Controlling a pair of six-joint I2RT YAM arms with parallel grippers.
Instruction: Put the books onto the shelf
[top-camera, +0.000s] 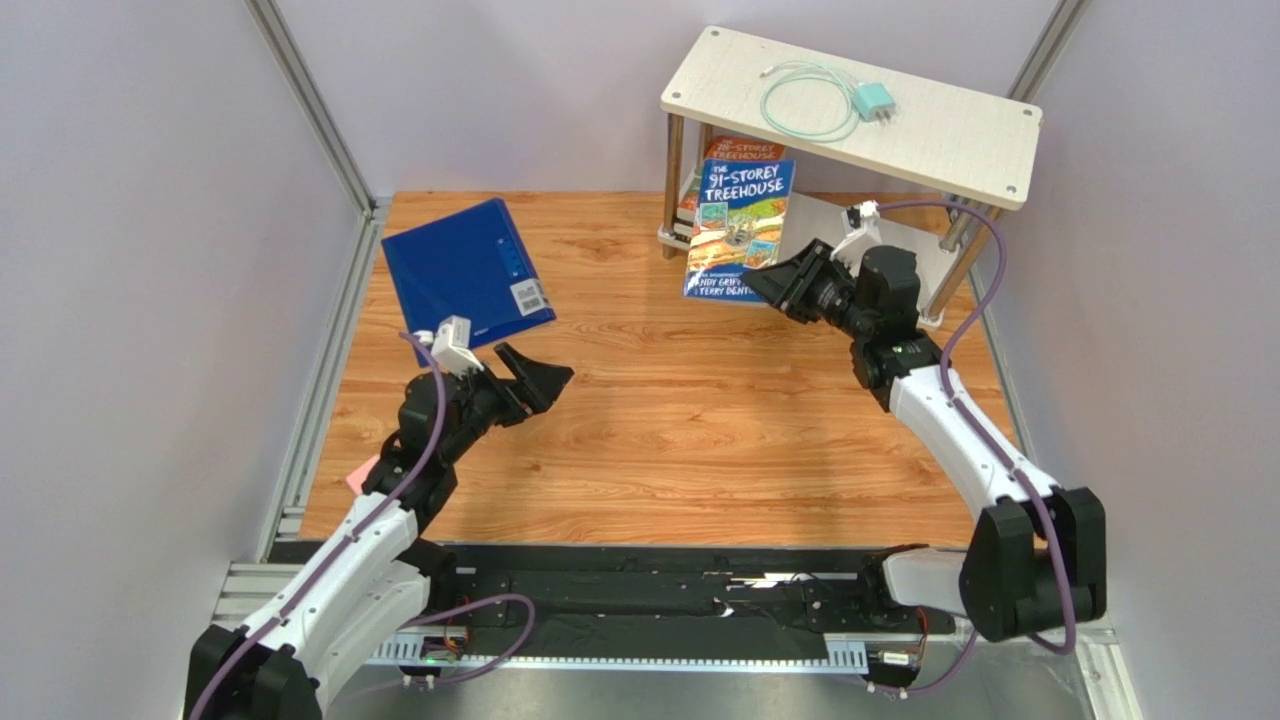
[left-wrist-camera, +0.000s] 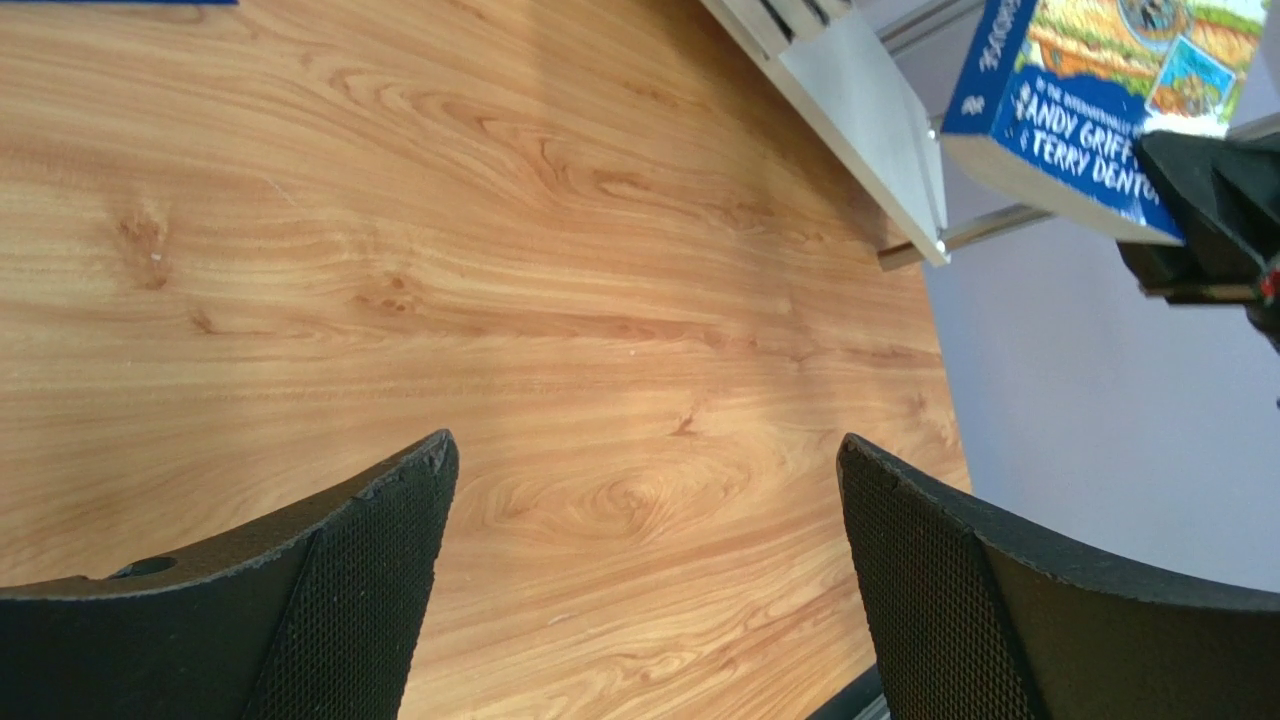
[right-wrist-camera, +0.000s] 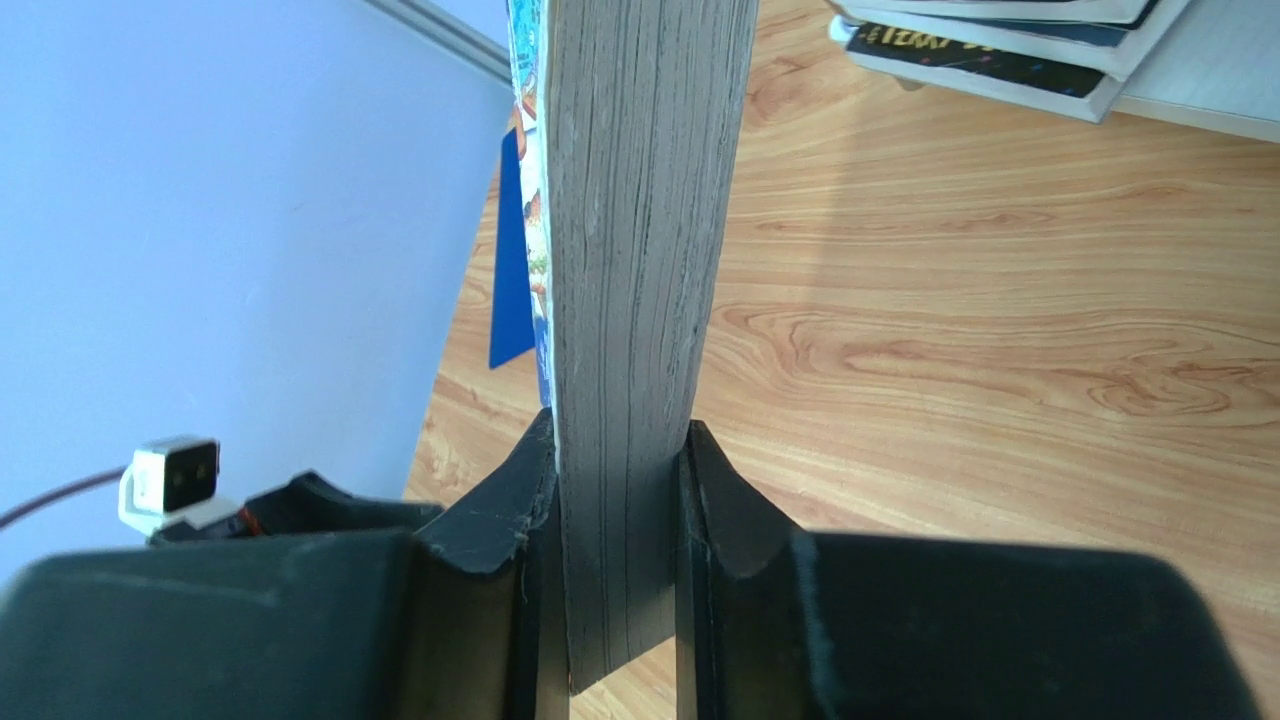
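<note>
Right pincer (right-wrist-camera: 619, 447) clamps the 91-Storey Treehouse book (top-camera: 739, 225) upright; tilt it flat, slide it onto the stack of books (right-wrist-camera: 992, 53) on the shelf (top-camera: 962, 138); left pincer (left-wrist-camera: 646, 495) gapes empty

One blue Treehouse book (top-camera: 739, 225) between the right fingers (right-wrist-camera: 733, 525); beyond them a book stack (right-wrist-camera: 992, 45), number unclear; one shelf (top-camera: 932, 128); one blue folder (top-camera: 458, 270) beyond the left fingers (left-wrist-camera: 361, 585); one charger (top-camera: 873, 104).

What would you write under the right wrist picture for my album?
Right gripper pinches a blue Treehouse book by its page edge, above the wooden table.
</note>
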